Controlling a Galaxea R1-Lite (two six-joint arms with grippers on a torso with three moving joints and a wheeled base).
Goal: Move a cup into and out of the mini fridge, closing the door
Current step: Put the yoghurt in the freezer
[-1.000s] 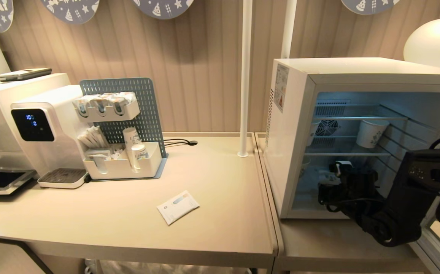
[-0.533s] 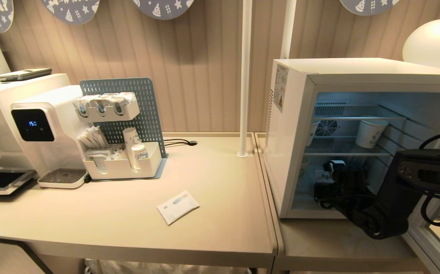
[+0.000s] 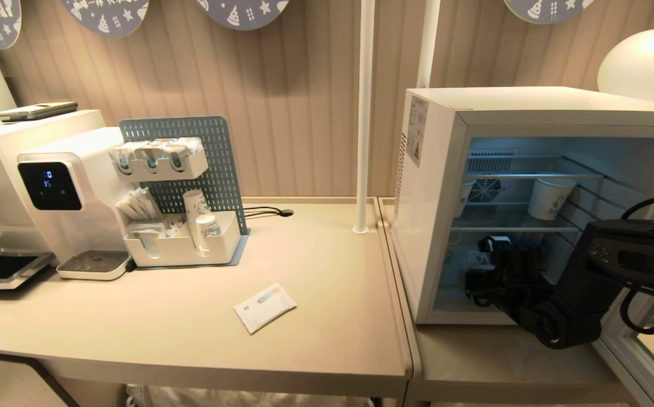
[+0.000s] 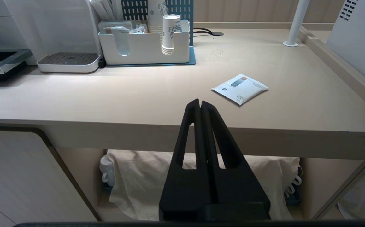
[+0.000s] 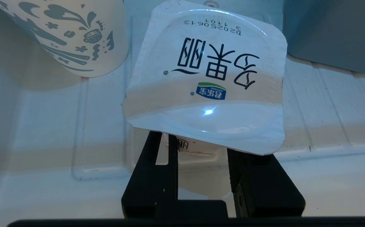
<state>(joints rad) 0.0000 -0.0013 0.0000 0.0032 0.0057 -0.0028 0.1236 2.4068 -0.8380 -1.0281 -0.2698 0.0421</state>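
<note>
The right gripper [image 5: 201, 148] is inside the mini fridge [image 3: 434, 169], down low, squeezing the cup [image 5: 207, 78] between its two fingers. A paper cup [image 5: 75, 34] stands just beside it on the fridge floor. The left gripper [image 4: 200, 105] is pinched closed, holding nothing, in front of the table [image 4: 138, 94].

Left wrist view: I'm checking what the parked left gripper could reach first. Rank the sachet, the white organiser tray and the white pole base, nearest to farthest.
From the left gripper:
1. Sachet, flat on the table.
2. White organiser tray, further back.
3. Pole base, far corner by the fridge.
</note>
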